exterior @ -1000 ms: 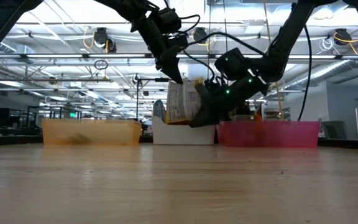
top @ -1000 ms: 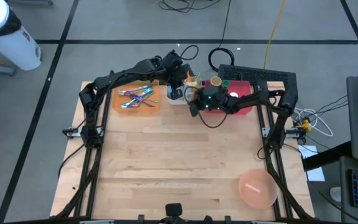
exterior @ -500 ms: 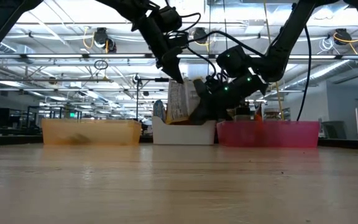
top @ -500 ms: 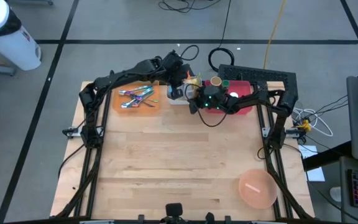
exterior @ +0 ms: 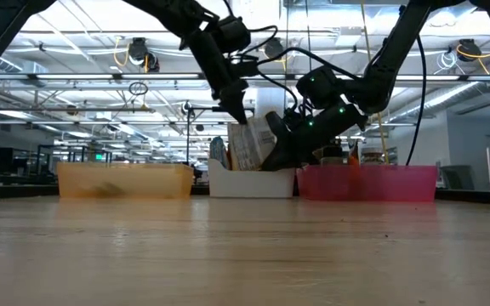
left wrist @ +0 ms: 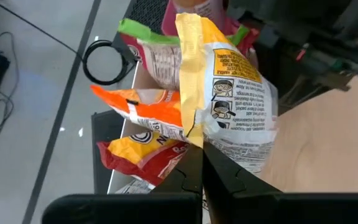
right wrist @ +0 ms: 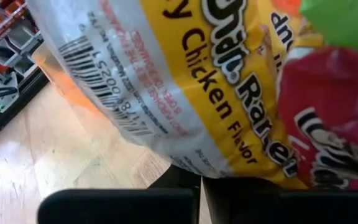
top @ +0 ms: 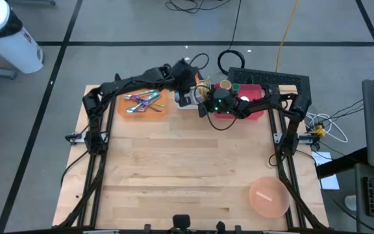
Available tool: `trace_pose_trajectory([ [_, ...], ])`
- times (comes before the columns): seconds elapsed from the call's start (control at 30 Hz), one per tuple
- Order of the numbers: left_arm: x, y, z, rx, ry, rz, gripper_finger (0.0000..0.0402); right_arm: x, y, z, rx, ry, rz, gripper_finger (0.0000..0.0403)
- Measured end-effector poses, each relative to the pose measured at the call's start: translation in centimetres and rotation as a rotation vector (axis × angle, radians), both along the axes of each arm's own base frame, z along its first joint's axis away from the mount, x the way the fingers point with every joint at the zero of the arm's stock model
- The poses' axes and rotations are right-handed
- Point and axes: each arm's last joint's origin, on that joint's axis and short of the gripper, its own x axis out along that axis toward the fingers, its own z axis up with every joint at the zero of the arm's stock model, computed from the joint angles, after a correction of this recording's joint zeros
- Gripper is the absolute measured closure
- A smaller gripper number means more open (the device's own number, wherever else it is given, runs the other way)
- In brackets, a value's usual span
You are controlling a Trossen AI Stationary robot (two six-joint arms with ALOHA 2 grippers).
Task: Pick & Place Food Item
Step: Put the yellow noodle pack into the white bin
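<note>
Both arms crowd the white bin (exterior: 252, 181) at the desk's (top: 180, 175) far edge; the left end effector (left wrist: 202, 163) pinches the yellow seam of a chicken ramen packet (left wrist: 235, 106), lifted just above the bin's other snack bags (left wrist: 145, 134). The right end effector (right wrist: 201, 177) is clamped tight on the same packet's lower edge; the pink bin (exterior: 368, 182) sits beside.

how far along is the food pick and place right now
Done: both grippers are shut on the chicken ramen packet, left gripper on its edge, right gripper on the other side. In hand: the packet sits above the white bin. Left: nothing placed yet; other snack bags remain.
</note>
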Motion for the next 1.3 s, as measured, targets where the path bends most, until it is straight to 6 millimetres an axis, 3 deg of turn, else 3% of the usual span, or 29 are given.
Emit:
trace_pose_trajectory([
  [0.93, 0.3, -0.1, -0.5, 0.047, 0.012, -0.025, 0.0401, -0.1, 0.3, -0.3, 0.100, 0.000, 0.046, 0.0403],
  [1.3, 0.1, 0.0, -1.3, 0.011, 0.007, -0.052, 0.0401, -0.1, 0.4, -0.3, 0.058, 0.031, 0.102, 0.0403],
])
